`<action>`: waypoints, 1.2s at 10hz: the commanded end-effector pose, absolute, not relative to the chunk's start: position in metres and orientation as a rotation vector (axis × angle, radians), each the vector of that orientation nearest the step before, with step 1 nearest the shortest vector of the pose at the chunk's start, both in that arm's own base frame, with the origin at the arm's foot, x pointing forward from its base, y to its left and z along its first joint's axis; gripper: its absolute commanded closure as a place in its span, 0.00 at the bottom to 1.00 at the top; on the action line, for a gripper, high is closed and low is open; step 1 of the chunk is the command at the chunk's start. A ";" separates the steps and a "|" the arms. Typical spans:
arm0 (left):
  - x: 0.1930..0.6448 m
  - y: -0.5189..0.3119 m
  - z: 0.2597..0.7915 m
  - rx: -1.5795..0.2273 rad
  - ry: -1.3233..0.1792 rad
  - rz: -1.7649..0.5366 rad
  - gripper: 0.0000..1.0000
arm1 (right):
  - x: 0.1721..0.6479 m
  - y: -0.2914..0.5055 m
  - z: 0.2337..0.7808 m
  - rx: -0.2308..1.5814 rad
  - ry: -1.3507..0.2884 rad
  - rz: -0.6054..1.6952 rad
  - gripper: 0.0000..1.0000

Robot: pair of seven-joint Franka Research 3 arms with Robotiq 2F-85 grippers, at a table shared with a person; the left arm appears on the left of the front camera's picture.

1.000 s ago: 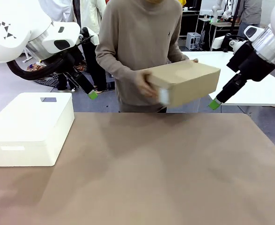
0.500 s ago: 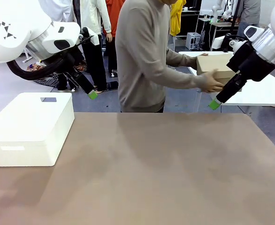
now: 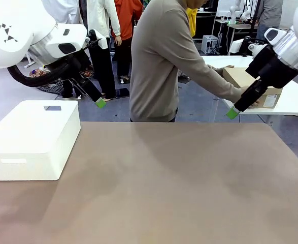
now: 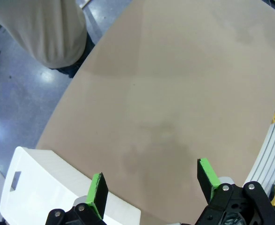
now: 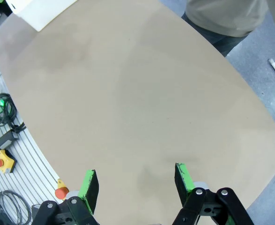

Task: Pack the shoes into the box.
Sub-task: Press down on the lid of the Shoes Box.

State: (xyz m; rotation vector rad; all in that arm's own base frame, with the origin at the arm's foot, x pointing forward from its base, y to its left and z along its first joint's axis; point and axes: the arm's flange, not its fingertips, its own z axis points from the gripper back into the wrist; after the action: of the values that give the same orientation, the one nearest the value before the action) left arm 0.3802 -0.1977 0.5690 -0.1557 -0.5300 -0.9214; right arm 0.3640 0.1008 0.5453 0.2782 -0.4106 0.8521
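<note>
The tan cardboard box (image 3: 238, 78) rests closed on a white side table (image 3: 291, 101) beyond the far right corner, with the person's hand (image 3: 247, 95) on it. The shoes are out of view. My left gripper (image 3: 101, 103) hangs high over the far left of the table, above the white plastic box; its fingers stand open and empty in the left wrist view (image 4: 153, 180). My right gripper (image 3: 232, 113) hovers at the far right edge, in front of the box, open with nothing between its pads (image 5: 136, 183).
An open white plastic box (image 3: 34, 137) stands at the left of the brown table (image 3: 164, 178). The person (image 3: 164, 66) stands at the far edge, turned to picture right. Other people stand farther back.
The person has turned to picture right and carried the box from above the far table edge to the white side table. Neither arm has moved.
</note>
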 end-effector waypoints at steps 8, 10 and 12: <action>0.382 -0.198 0.570 -0.157 -0.535 -0.921 0.00 | 0.364 0.101 0.546 0.265 -0.410 0.849 0.14; 0.382 -0.198 0.570 -0.157 -0.535 -0.921 0.00 | 0.364 0.101 0.546 0.265 -0.410 0.849 0.14; 0.382 -0.198 0.570 -0.157 -0.535 -0.921 0.00 | 0.364 0.101 0.546 0.265 -0.410 0.849 0.14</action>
State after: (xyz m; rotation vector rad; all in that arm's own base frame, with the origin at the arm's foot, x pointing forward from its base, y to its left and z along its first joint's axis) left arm 0.3802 -0.1977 0.5690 -0.1557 -0.5301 -0.9214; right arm 0.3640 0.1008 0.5453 0.2782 -0.4106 0.8521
